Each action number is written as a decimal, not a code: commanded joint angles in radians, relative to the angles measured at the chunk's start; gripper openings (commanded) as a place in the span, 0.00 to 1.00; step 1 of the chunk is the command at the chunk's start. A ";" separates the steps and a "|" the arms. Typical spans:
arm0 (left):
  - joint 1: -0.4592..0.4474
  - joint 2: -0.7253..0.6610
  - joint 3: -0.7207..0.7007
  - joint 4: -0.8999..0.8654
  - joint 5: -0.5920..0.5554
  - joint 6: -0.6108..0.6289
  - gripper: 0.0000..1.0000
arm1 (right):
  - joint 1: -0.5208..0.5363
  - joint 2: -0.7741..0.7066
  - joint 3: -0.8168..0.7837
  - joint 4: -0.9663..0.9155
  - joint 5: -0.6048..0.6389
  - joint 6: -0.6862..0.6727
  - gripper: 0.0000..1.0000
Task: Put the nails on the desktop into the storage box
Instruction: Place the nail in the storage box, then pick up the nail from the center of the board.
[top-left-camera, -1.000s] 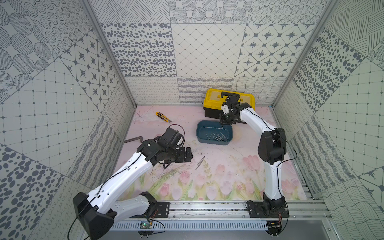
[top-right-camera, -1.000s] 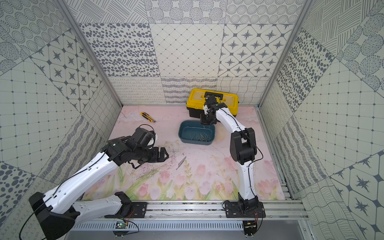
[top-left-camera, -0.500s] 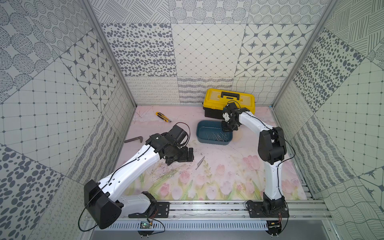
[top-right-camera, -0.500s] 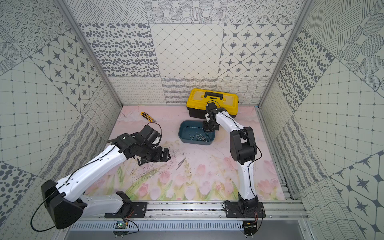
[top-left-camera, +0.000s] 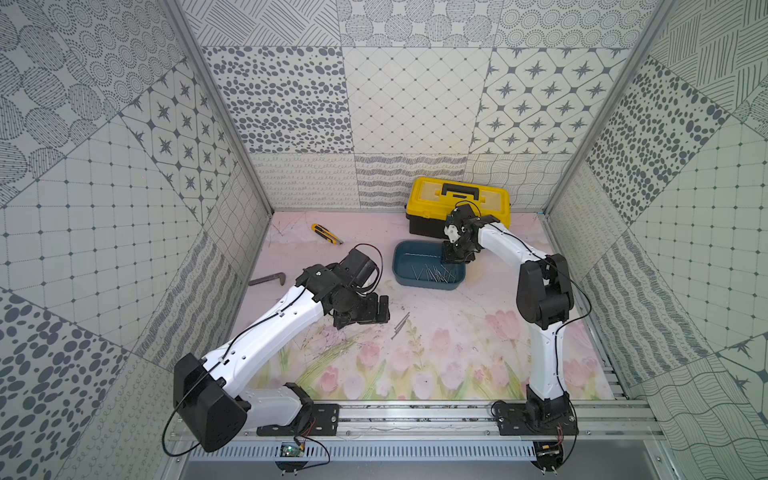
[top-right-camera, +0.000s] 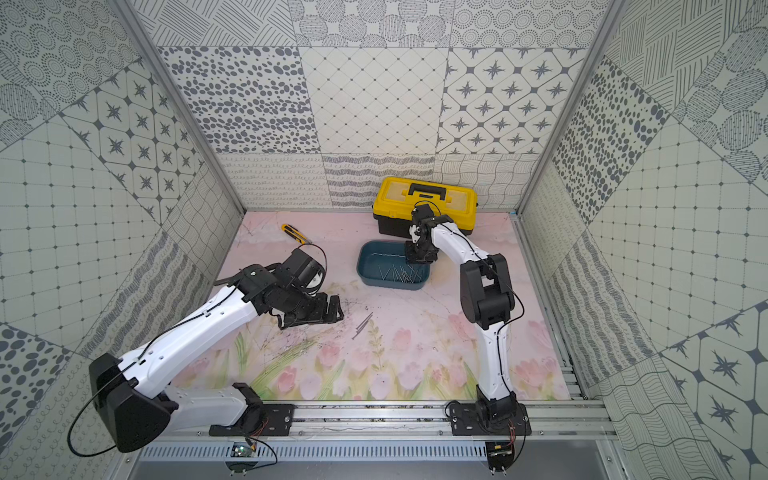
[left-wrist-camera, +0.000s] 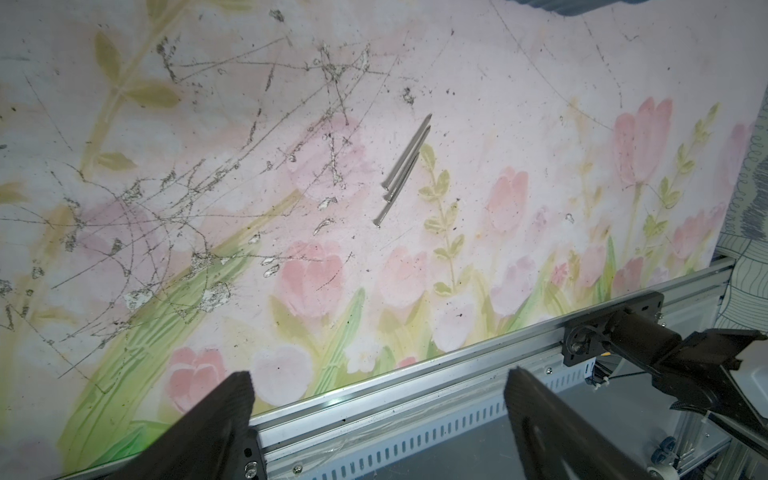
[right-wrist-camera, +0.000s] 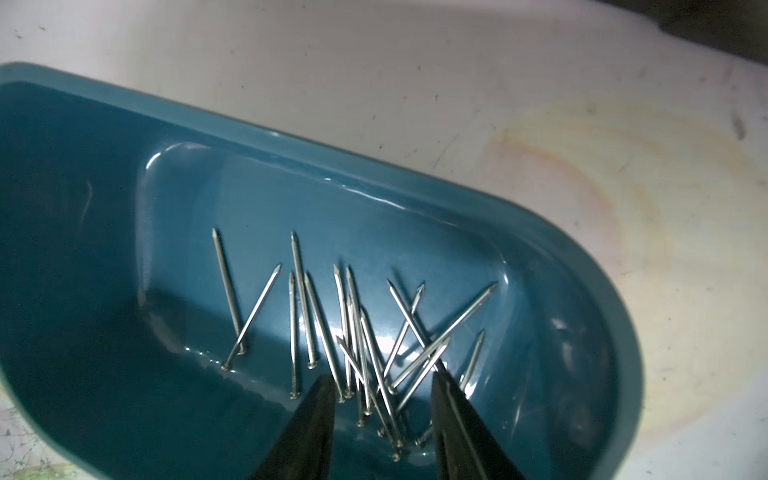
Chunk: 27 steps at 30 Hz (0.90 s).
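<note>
Right claw (right-wrist-camera: 380, 384) parted narrowly, empty, over the blue box (right-wrist-camera: 582, 291); nails (right-wrist-camera: 357, 332) piled inside just below its tips. Left claw (left-wrist-camera: 380, 374) spread wide, loose nails (left-wrist-camera: 402, 166) on the desktop (left-wrist-camera: 519, 124) ahead, not touching

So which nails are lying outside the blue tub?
The small bunch on the tulip-printed desktop, near the open left gripper; the other nails lie inside the storage box.
</note>
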 joint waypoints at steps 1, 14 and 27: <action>0.002 0.009 0.008 0.021 0.029 0.013 1.00 | 0.003 -0.106 0.011 0.020 -0.049 -0.006 0.45; 0.002 0.067 -0.054 0.191 0.083 0.006 0.99 | 0.007 -0.477 -0.113 0.018 -0.169 -0.024 0.50; -0.056 0.158 -0.076 0.284 0.106 0.047 0.98 | -0.012 -0.835 -0.389 0.019 -0.137 -0.012 0.96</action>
